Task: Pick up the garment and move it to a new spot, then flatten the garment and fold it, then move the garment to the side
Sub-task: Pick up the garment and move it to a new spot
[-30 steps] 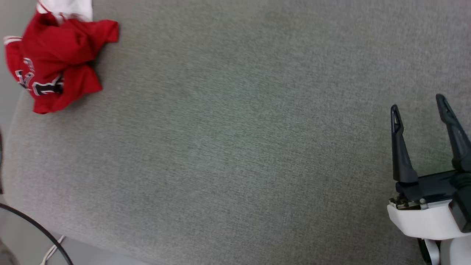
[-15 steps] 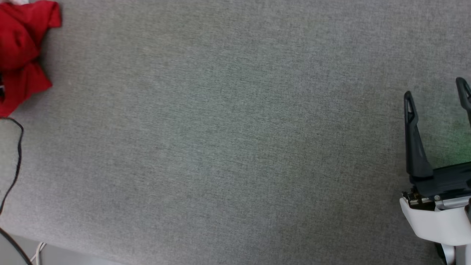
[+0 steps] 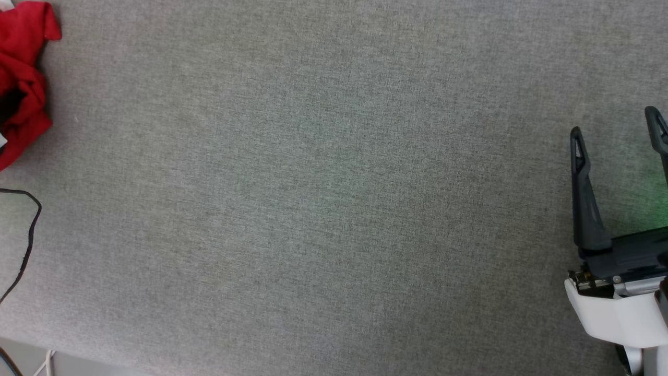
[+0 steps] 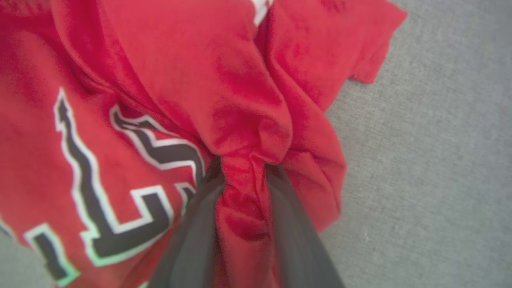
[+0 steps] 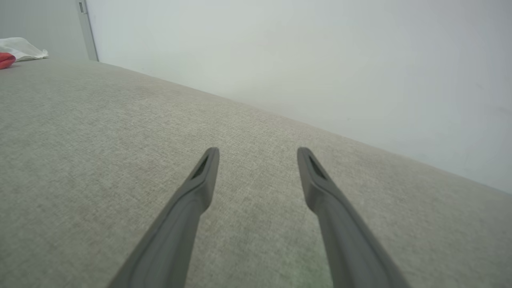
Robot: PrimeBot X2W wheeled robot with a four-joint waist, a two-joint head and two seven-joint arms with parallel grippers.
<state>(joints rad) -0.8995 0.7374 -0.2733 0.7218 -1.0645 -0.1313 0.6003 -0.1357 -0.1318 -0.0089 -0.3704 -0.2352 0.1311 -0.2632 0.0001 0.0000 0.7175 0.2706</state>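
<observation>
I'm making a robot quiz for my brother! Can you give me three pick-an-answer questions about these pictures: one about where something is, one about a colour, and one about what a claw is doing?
1. In the head view, where is the shirt?
A) in the middle
B) at the upper left edge
C) in the lower right corner

2. What colour are the letters on the shirt?
A) black with white outlines
B) blue
C) yellow

3. What is the left claw doing?
A) standing wide open over bare cloth
B) holding a cup
C) pinching a fold of the shirt

Answers:
1 B, because the red cloth sits at the upper left of the grey surface.
2 A, because the left wrist view shows black strokes edged in white.
3 C, because red cloth is bunched between its two dark fingers.
</observation>
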